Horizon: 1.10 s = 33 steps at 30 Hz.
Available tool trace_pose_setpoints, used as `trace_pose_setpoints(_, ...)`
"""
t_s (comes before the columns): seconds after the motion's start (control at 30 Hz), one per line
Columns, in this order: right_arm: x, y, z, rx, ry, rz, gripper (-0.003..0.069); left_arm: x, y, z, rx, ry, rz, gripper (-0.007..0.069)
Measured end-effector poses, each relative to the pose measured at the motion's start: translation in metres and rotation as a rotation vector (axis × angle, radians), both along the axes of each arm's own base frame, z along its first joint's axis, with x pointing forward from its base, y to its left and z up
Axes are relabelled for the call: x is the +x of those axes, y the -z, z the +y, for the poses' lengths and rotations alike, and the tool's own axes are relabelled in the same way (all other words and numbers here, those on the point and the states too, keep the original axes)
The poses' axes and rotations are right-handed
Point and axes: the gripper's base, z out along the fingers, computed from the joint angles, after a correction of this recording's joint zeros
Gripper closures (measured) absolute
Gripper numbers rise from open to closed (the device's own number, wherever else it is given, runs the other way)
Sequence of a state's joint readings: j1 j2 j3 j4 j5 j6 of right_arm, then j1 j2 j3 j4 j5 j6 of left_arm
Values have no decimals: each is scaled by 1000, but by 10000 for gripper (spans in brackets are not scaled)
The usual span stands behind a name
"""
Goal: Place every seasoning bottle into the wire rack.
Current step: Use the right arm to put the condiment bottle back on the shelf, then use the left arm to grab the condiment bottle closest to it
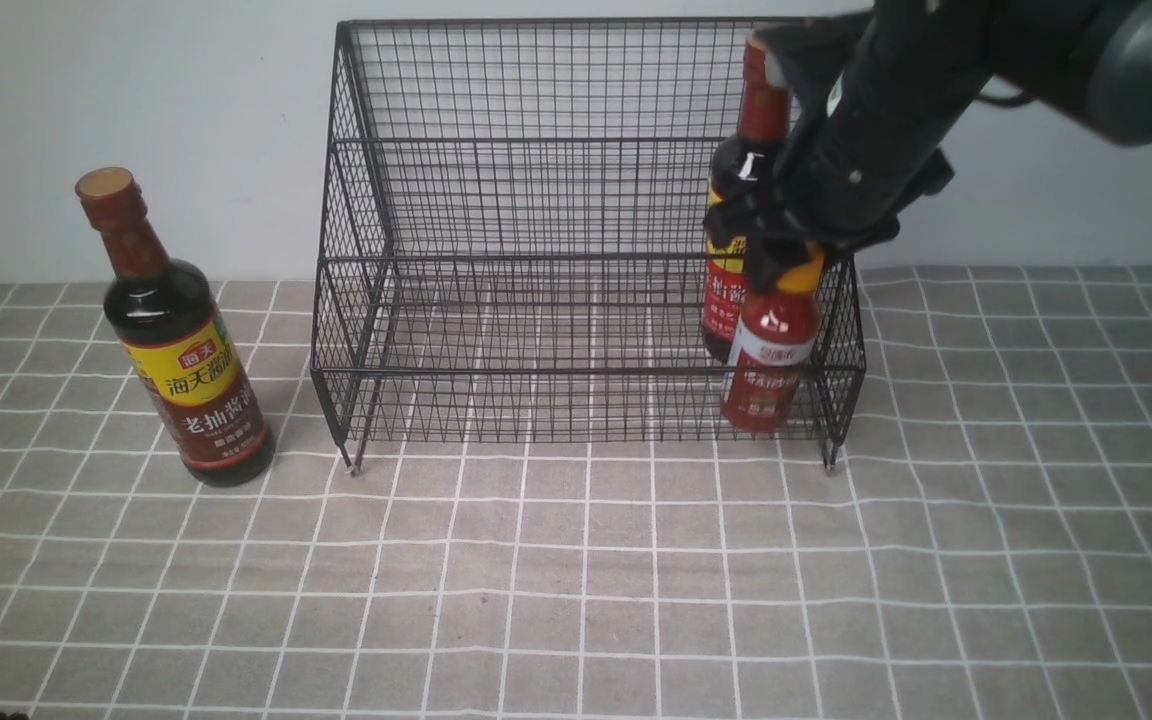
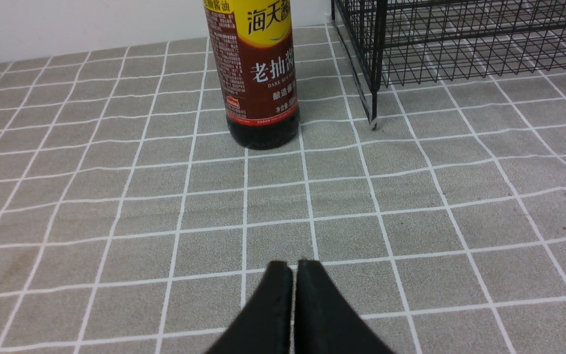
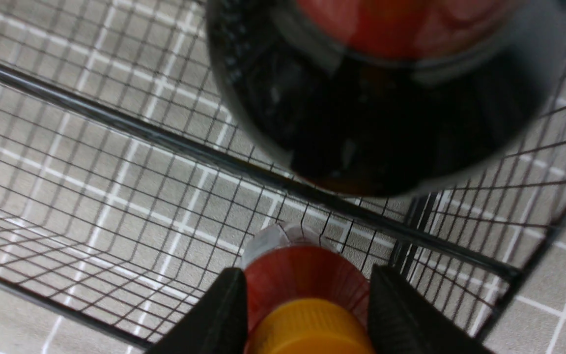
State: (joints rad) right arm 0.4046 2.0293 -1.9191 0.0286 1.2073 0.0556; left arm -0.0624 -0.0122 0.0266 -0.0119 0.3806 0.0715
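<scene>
The black wire rack point(image 1: 536, 200) stands at the back of the table. One dark soy-sauce bottle point(image 1: 741, 200) stands upright at the right end of its upper tier. My right gripper point(image 1: 781, 265) reaches down from above and is shut on the small red sauce bottle point(image 1: 771, 365) at its yellow cap, holding it in the right end of the lower tier, slightly tilted. The right wrist view shows the fingers point(image 3: 229, 305) on both sides of the red bottle point(image 3: 302, 275). A second soy-sauce bottle point(image 1: 181, 370) stands on the cloth left of the rack. My left gripper point(image 2: 293, 265) is shut and empty, low over the cloth in front of that bottle point(image 2: 258, 83).
A grey tablecloth with a white grid point(image 1: 576, 580) covers the table. A pale wall runs behind the rack. The rack's left front foot point(image 2: 373, 123) stands close beside the left soy bottle. I cannot tell whether the red bottle's base rests on the wire floor.
</scene>
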Motion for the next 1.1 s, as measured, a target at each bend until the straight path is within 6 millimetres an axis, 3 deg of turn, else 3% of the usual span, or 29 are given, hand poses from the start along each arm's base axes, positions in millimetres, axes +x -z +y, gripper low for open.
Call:
trace_pose_setpoints(0.27,-1,-1,-1,-5,0,2,225,0,0,0,0,0,0,631)
trace_pose_setpoints(0.4,-7,-15,-5,-13,4,-13,208,0,0,0,0,0,0,631)
trace_pose_setpoints(0.43,-10,-21,-7,-17,5,-28,207,0,0,0,0,0,0,631)
trace_pose_setpoints(0.63,-54,-108,-32,-6,19,-239,238,0,0,0,0,0,0,631)
trace_pose_setpoints(0.77,-121,-189,-65,48,49,-459,358,0,0,0,0,0,0,631)
trace_pose_setpoints(0.83,-141,-207,-74,68,55,-512,403,0,0,0,0,0,0,631)
trace_pose_setpoints(0.87,-171,-230,-88,100,63,-587,473,0,0,0,0,0,0,631)
trace_pose_setpoints(0.97,-254,-274,-123,190,84,-769,626,0,0,0,0,0,0,631)
trace_pose_setpoints(1.07,-323,-285,-152,273,102,-914,663,0,0,0,0,0,0,631)
trace_pose_setpoints(1.1,-334,-286,-157,286,104,-938,665,0,0,0,0,0,0,631)
